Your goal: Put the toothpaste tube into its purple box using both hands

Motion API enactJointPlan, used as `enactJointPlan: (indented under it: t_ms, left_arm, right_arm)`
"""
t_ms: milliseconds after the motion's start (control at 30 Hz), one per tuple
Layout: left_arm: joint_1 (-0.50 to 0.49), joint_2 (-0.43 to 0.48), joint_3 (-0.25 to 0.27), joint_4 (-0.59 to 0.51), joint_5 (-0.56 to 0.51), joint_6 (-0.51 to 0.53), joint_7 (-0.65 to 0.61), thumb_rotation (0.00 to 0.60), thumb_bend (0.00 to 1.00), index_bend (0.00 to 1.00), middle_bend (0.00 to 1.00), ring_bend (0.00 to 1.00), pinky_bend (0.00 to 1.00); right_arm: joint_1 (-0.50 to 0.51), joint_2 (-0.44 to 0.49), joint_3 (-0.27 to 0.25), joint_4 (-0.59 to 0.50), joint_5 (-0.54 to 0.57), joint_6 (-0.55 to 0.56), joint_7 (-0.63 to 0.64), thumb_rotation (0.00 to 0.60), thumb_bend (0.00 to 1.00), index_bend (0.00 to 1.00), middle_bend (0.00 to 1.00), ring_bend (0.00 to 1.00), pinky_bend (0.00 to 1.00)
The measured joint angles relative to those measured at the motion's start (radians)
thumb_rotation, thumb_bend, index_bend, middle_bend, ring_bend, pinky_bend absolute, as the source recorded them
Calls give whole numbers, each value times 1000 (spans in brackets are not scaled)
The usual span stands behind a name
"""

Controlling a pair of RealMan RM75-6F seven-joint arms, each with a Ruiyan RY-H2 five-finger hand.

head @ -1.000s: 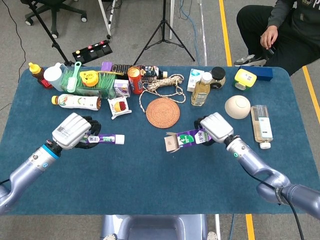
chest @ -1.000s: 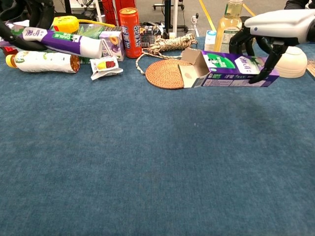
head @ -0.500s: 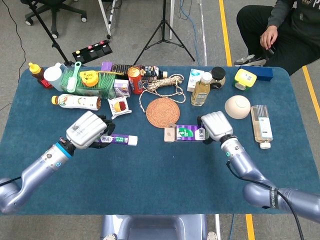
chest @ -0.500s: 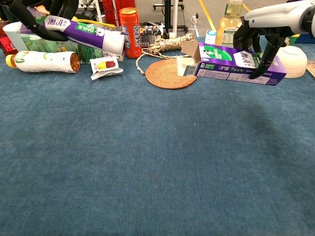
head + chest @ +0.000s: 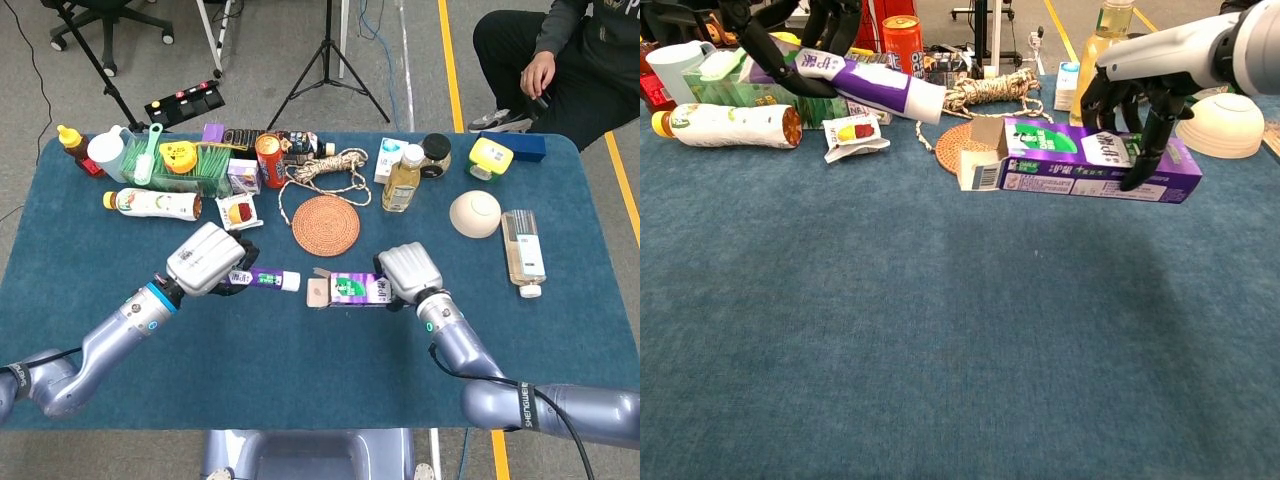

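My left hand [image 5: 208,262] [image 5: 790,40] grips the purple-and-white toothpaste tube [image 5: 266,280] [image 5: 878,86] by its tail, held above the table with its white cap pointing right. My right hand [image 5: 405,272] [image 5: 1140,105] holds the purple box [image 5: 352,290] [image 5: 1090,160] level above the table. The box's open end, flaps spread, faces left toward the tube's cap. A small gap separates cap and box opening in the head view.
A woven round mat [image 5: 325,224] lies just behind the two hands. Along the back stand an orange can [image 5: 270,160], a rope coil [image 5: 327,166], bottles [image 5: 402,178] and a cream bowl [image 5: 474,212]. A lying bottle [image 5: 153,203] sits at the left. A person [image 5: 560,60] sits beyond the table.
Both hands have moved toward the table's middle. The tube has travelled right and the box left, so the gap between cap and box opening has closed to a few centimetres.
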Motion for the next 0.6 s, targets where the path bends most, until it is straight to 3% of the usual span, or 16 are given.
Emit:
enactJointPlan:
  t_ms: [600]
  left_arm:
    - [-17, -42, 3, -1, -39, -11, 30, 600, 417, 696, 605, 530, 751]
  right_arm:
    - [62, -18, -4, -5, 84, 33, 6, 600, 377, 664, 792, 728, 769]
